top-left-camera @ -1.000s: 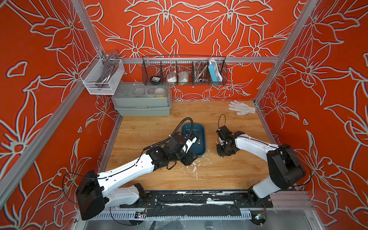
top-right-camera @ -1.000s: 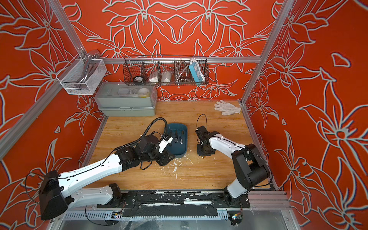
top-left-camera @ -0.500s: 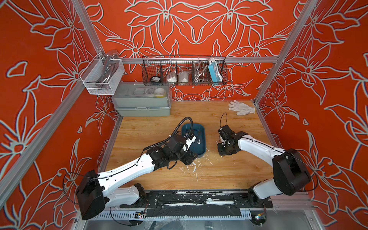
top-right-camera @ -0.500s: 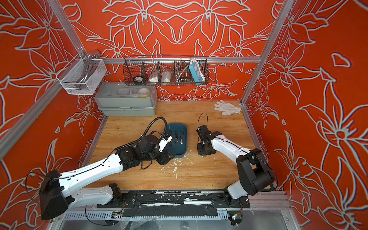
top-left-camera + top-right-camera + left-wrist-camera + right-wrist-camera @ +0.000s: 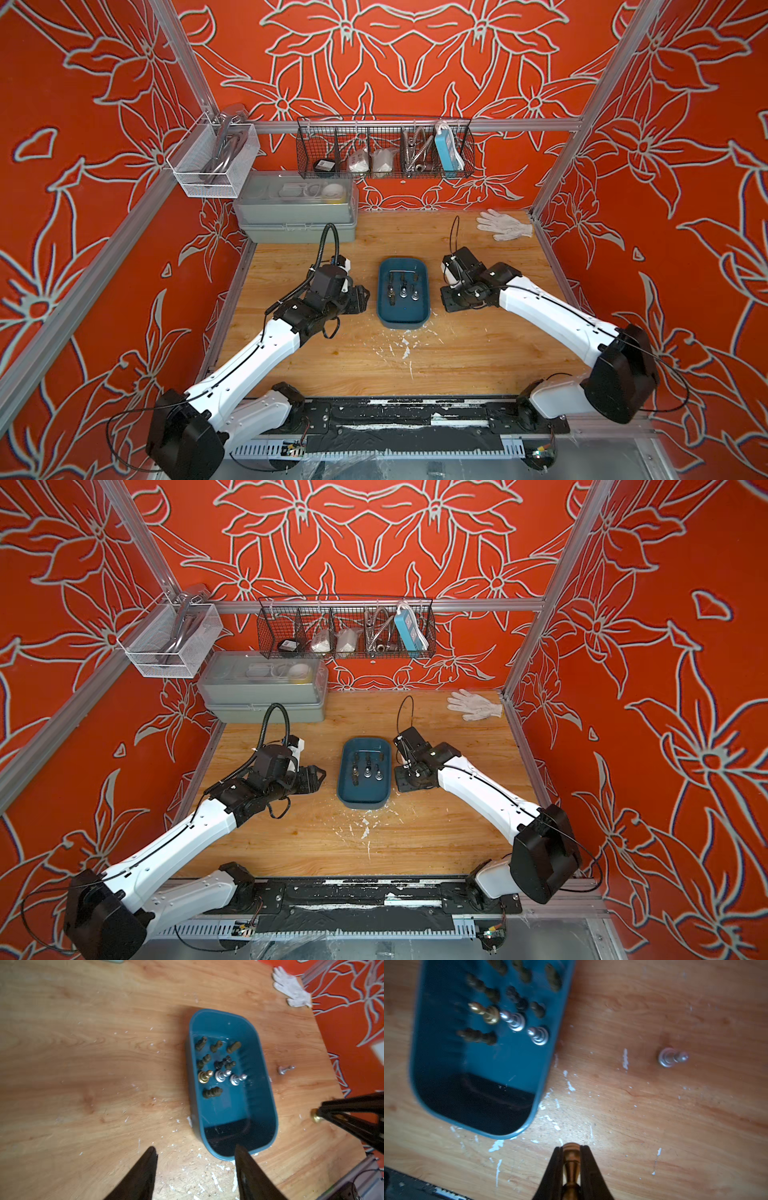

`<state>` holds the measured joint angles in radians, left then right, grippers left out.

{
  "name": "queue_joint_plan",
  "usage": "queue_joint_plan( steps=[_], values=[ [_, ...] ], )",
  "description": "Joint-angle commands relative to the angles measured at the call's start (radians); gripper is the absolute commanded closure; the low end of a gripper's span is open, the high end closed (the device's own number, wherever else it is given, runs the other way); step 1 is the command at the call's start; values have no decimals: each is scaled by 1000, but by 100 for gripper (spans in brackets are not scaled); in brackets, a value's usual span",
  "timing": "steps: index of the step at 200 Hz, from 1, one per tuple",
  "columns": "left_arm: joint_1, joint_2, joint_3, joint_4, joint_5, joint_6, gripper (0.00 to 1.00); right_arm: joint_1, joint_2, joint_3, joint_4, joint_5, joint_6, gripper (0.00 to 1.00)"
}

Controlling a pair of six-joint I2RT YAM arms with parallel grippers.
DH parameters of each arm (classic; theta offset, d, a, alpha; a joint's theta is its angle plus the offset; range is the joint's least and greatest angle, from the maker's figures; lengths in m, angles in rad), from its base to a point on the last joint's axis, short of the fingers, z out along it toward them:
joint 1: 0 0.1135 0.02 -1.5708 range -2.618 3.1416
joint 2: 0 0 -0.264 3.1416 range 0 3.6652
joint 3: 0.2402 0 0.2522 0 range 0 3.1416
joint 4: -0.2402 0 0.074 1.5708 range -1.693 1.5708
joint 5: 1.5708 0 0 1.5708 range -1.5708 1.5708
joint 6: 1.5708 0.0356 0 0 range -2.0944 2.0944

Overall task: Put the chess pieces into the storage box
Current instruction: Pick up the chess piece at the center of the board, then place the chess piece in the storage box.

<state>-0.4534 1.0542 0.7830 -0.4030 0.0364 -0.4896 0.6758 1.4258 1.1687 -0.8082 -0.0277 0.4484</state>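
Left gripper: the left gripper has its jaws standing well apart with nothing between them; it touches nothing and sits just beside the storage box's left long side in both top views.
Right gripper: the right gripper is closed tight on a gold chess piece, whose rounded end pokes out past the fingertips; it sits just beside the box's right long side.
Left arm: reaches from the near-left base across the wooden table, forearm low, wrist turned towards the box.
Right arm: bends in from the near-right base, elbow raised, wrist pointing down at the table.
Storage box: the teal storage box rests mid-table between the two grippers.
Pieces in box: chess pieces gather in its far half, one gold, two silver, and several dark.
Loose piece: a silver pawn lies on the table right of the box, apart from it.
Hard to see: the right wrist covers that pawn in both top views; the wrist pictures are blurred, so I cannot tell the dark pieces' exact number or whether the gold piece touches the table.
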Motion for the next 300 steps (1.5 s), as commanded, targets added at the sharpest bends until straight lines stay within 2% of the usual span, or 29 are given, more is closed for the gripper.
queue_joint_plan(
  steps=[1, 76, 122, 201, 300],
  values=[
    [25, 10, -4, -83, -3, -47, 41, 60, 44, 84, -7, 1, -28, 88],
    [27, 31, -14, -74, 71, 7, 42, 137, 346, 280, 56, -12, -79, 88],
    [27, 32, -16, -76, 81, 25, 41, 137, 491, 343, 61, 58, -89, 88],
    [27, 52, -28, -56, 115, 27, 41, 139, 615, 403, 77, 63, -83, 88],
    [27, 53, -31, -54, 112, 29, 40, 150, 680, 422, 81, 78, -72, 88]
  ],
)
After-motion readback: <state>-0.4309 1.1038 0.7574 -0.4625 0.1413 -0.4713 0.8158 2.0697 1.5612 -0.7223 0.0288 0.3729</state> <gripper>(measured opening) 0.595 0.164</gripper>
